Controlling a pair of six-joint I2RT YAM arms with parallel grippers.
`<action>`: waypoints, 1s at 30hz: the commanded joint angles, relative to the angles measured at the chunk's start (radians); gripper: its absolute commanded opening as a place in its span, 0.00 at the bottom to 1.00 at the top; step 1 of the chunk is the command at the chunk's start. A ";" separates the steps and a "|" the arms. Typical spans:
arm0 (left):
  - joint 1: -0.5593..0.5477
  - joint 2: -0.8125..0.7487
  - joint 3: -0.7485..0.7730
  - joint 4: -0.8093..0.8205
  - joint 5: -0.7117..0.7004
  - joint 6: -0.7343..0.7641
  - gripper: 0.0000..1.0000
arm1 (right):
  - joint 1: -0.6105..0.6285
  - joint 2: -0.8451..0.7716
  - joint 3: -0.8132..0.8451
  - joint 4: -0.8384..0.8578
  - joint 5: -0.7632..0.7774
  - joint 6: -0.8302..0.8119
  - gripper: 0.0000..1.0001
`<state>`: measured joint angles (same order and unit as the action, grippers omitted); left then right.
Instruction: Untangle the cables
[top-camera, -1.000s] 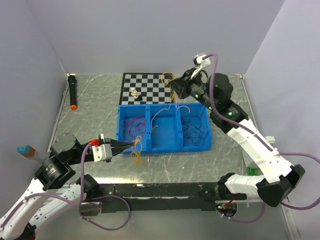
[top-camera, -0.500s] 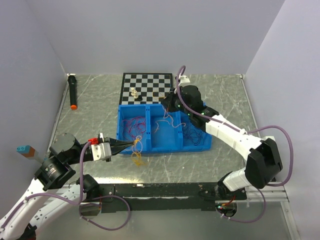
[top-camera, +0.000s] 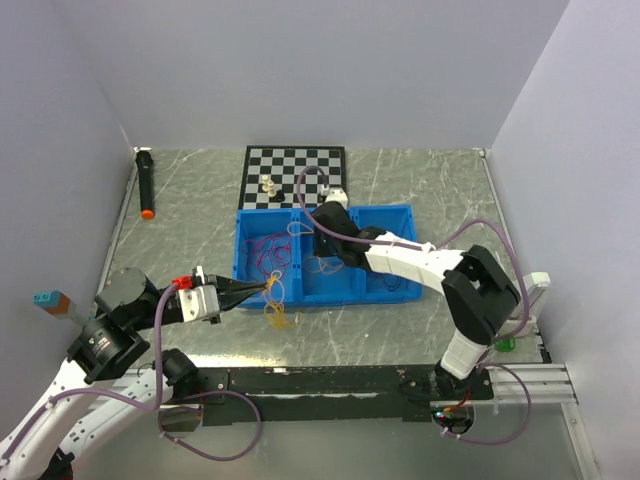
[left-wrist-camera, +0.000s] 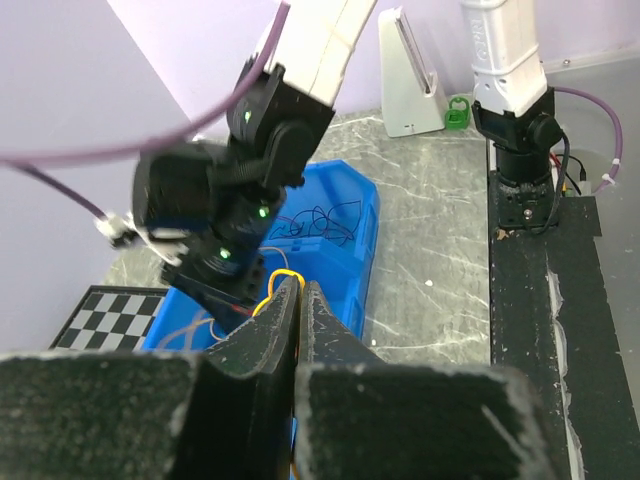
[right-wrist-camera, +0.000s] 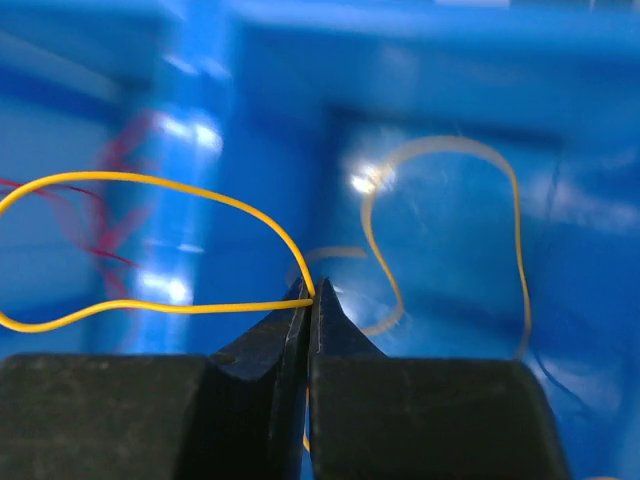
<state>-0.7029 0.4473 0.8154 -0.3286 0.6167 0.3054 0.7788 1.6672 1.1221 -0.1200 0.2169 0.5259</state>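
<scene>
The left gripper (top-camera: 265, 290) has its black jaws pinched shut on a thin orange-yellow wire loop (top-camera: 277, 313), likely anchoring that tangle just outside the blue plastic three-compartment bin (top-camera: 400, 212). Thin red wires (top-camera: 265, 250) lie in its left compartment. In the middle compartment, the right gripper (right-wrist-camera: 312, 296) is clamped tight on a hair-thin yellow strand (right-wrist-camera: 150, 181), probably to lay it down there.
</scene>
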 joint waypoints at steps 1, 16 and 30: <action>0.006 0.004 0.040 0.034 0.034 -0.023 0.06 | -0.009 -0.017 0.068 -0.113 0.111 0.083 0.07; 0.006 0.059 0.106 0.079 0.005 -0.049 0.11 | 0.088 -0.544 -0.186 0.100 -0.091 -0.105 0.82; 0.008 0.088 0.123 0.070 0.038 -0.052 0.13 | 0.221 -0.799 -0.283 0.146 -0.353 -0.221 0.66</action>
<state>-0.7006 0.5285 0.9211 -0.2760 0.6319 0.2497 0.9890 0.8879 0.7860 0.0154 -0.0971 0.3481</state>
